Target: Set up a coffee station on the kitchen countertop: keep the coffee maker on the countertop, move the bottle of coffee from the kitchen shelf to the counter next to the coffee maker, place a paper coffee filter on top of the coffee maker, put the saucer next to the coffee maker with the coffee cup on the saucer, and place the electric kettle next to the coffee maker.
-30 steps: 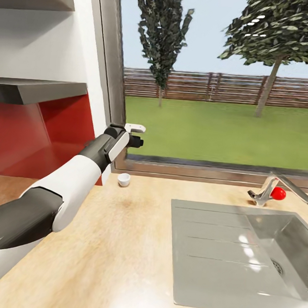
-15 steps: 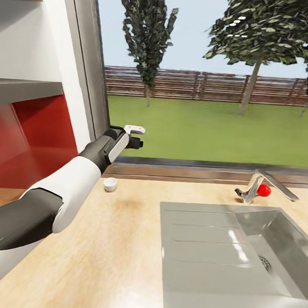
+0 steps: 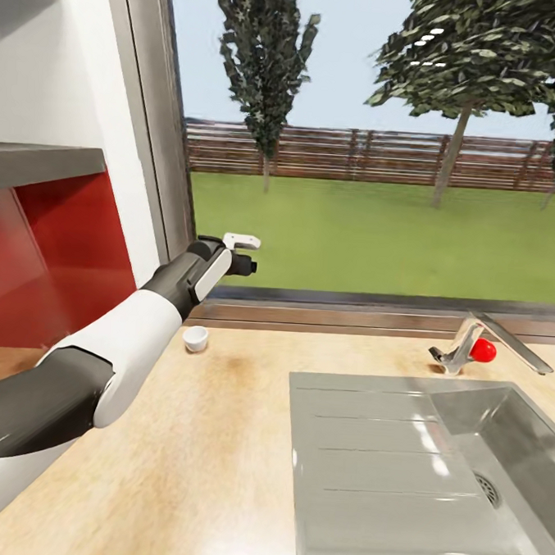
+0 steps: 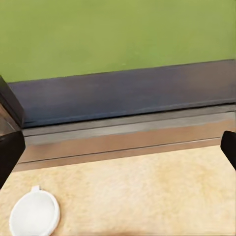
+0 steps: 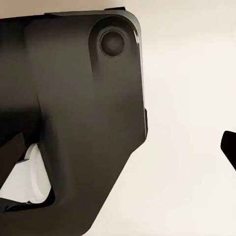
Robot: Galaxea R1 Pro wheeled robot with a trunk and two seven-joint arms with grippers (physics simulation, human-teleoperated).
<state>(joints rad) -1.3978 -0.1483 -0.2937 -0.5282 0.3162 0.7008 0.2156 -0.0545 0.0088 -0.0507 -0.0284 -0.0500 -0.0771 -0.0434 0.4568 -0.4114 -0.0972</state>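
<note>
Item: small plain white coffee cup (image 3: 196, 338), upright and open-mouthed, being shown on the long light tan wood-grain kitchen countertop (image 3: 217, 454) at its far edge, just before the dark window sill (image 3: 350, 302). In the left wrist view the cup (image 4: 34, 215) is being seen from above, with a small tab at its rim that may be the handle. It is being judged light, rigid, smooth-glazed and breakable; a pinch across the rim or wall is being judged the best hold, applied gently so that it is not tipped.

Left gripper (image 3: 244, 255): being held above the cup and slightly right of it, well clear of the counter, fingers spread, nothing between them.

Right gripper: state cannot be told; one dark fingertip edge is being shown beside a dark robot part.

Surroundings: stainless steel sink (image 3: 430, 476) right of the cup; chrome tap with red knob (image 3: 473, 349) at far right; thin dark grey kitchen shelf (image 3: 38, 164) at far left above a red wall panel (image 3: 57, 256).
</note>
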